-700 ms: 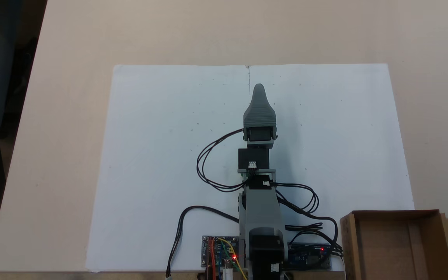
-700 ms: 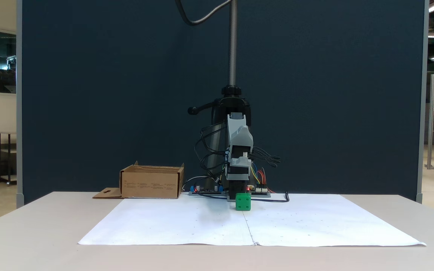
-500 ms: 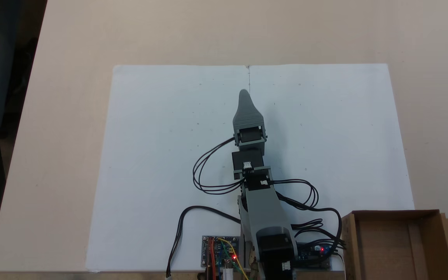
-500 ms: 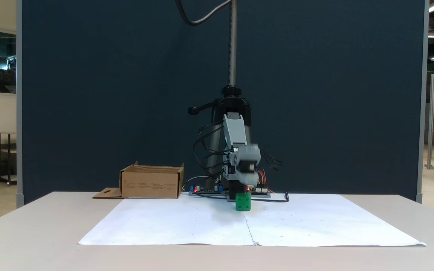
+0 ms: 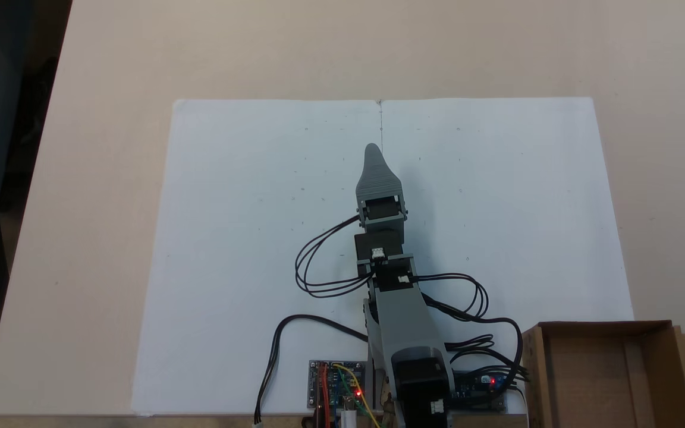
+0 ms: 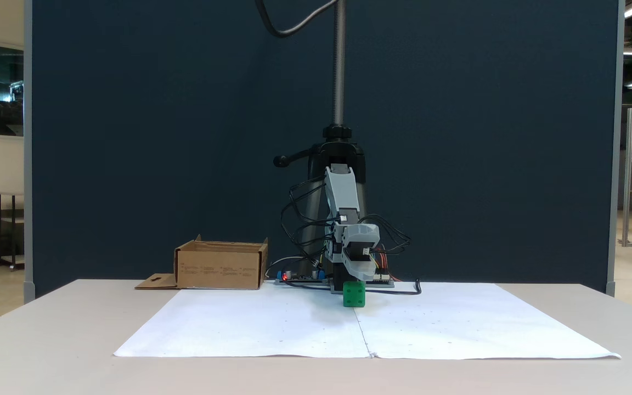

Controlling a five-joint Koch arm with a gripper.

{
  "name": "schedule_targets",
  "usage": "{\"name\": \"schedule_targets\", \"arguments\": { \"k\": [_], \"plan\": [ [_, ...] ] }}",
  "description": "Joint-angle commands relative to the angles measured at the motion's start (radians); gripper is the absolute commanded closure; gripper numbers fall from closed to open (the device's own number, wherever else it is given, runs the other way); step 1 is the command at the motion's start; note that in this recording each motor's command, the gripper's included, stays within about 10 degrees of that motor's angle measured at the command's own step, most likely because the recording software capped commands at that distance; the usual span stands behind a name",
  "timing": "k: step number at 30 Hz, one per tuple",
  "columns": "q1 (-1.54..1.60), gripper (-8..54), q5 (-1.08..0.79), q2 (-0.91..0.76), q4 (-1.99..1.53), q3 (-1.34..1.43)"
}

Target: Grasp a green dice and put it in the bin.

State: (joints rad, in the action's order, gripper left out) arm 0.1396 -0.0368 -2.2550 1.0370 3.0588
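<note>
Seen from the front: dice [image 6: 354,294] at frame centre, flat on the white paper [image 6: 250,326], four dark pips on the near face; gripper [image 6: 368,272] just above it and slightly right, tip angled down, near the top edge of the dice but contact not discernible. Seen from above: gripper [image 5: 372,148] a single grey wedge pointing up-frame, just left of the paper's centre crease; jaws stacked one behind the other, so open or closed cannot be told. Arm [image 5: 405,333] leaning up from the bottom edge, black cables looping off either side; circuit board [image 5: 336,392] with a red light at bottom centre. Bin [image 5: 669,351] in the lower right corner from above, open side up, flap with hang-hole at the far right; from the front, bin [image 6: 221,266] left of centre, well apart from the dice.
</note>
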Motion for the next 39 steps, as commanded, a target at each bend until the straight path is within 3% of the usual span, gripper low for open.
{"name": "schedule_targets", "arguments": {
  "k": [1,10,31,39],
  "plan": [
    [0.000,2.3,0.026,-0.110,0.023,0.071],
    [-0.161,2.4,0.026,-0.112,0.117,0.052],
    [-0.153,2.4,0.018,-0.110,0.166,0.031],
    [-0.175,2.3,0.023,-0.109,-0.305,-0.293]
  ]
}}
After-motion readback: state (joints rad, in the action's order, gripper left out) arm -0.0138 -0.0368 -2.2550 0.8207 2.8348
